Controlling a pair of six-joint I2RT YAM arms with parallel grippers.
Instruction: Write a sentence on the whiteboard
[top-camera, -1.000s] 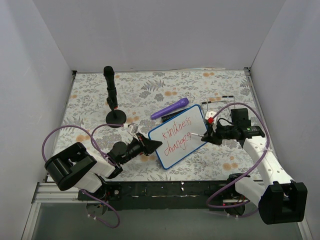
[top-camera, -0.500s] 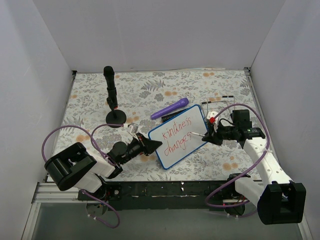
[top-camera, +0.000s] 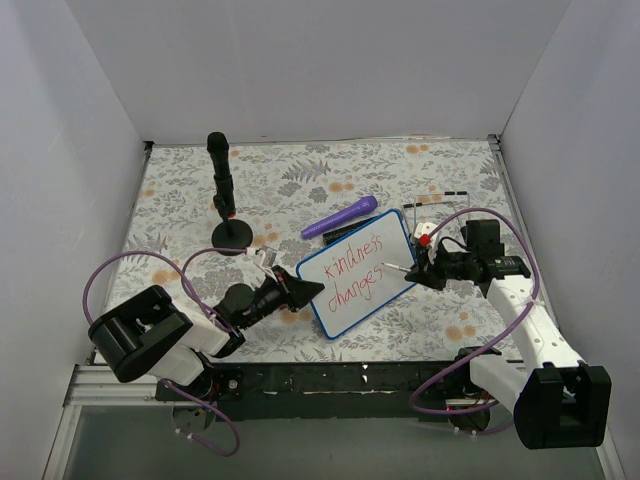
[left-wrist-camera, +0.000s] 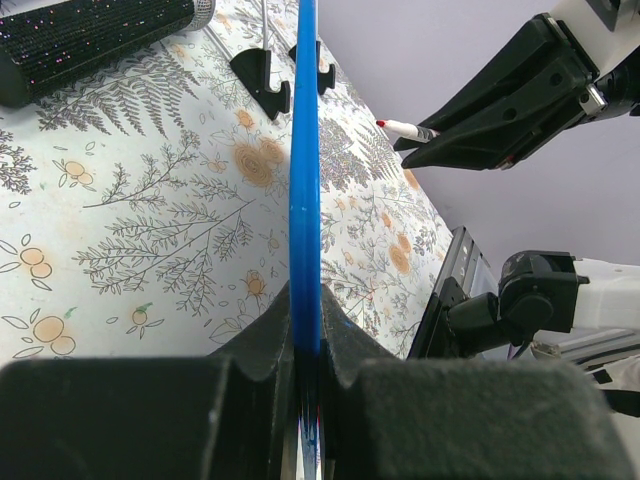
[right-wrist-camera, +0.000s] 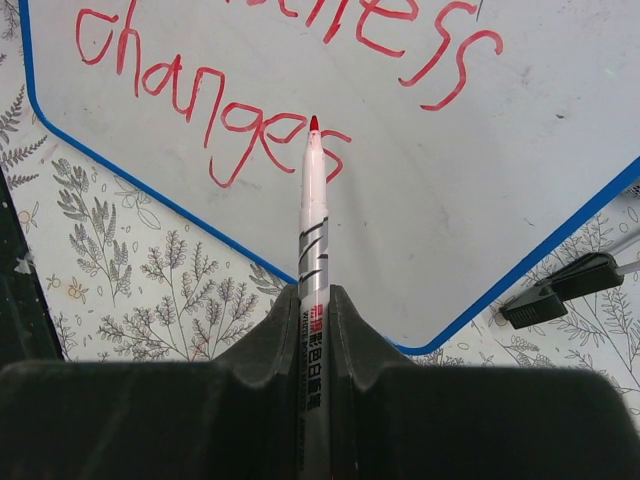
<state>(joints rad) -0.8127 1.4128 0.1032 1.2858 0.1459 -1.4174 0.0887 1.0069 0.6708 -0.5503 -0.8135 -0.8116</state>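
The whiteboard (top-camera: 355, 272) is held up at a slant over the flowery mat (top-camera: 300, 180), close to the near edge of the worktop (top-camera: 330, 375). White walls (top-camera: 70, 150) stand on the left, the right and at the back. There is lots of open mat behind the whiteboard and on the left side. A black stand (top-camera: 222, 195) with a tall post is well apart at the back left. A purple marker (top-camera: 340, 217) lies just behind the whiteboard's far edge. A small black clip (right-wrist-camera: 560, 290) sits on the mat just beside the whiteboard's right corner.

Since a second ago almost nothing has changed. My right arm has shifted only a tiny bit. The whiteboard, the words and my left arm are where they were.

My left hand (top-camera: 308, 290) is clamped on the whiteboard's thin blue edge at its left corner; my wrist view shows the edge squeezed between my two fingers. My right hand (top-camera: 418, 273) is over the whiteboard's right side, and it is closed tight on a red pen (right-wrist-camera: 313, 220). The pen points in over the white part. The sentence (top-camera: 365, 262) is in red, in two lines: "kindness" on top and "changes" under it. The pen's red tip is right at the last letter of "changes". I cannot tell if the tip is touching the whiteboard or just above it.
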